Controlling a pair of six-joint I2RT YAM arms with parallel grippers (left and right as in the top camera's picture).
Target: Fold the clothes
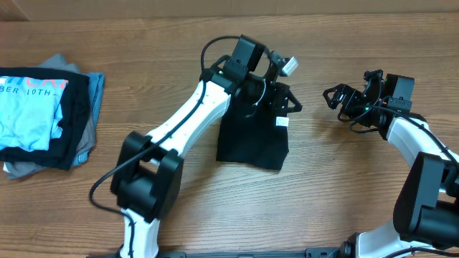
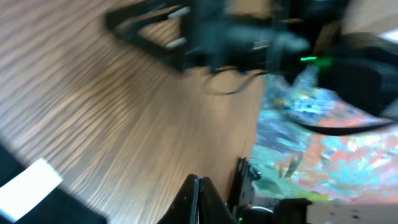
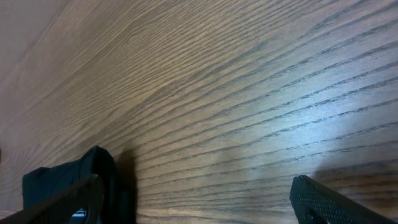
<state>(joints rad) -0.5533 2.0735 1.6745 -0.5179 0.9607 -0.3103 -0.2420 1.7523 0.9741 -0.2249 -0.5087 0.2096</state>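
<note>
Overhead: clothes (image 1: 252, 140) lie under left tool (image 1: 276, 93), apart from right tool (image 1: 343, 97).

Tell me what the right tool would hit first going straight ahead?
Probably the wooden table: the right tool's wrist view shows only wood between its open fingers. Depth is unclear.

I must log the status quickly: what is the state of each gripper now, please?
Left gripper: at the black soft-fabric garment; closed.
Right gripper: open, holding nothing.
</note>
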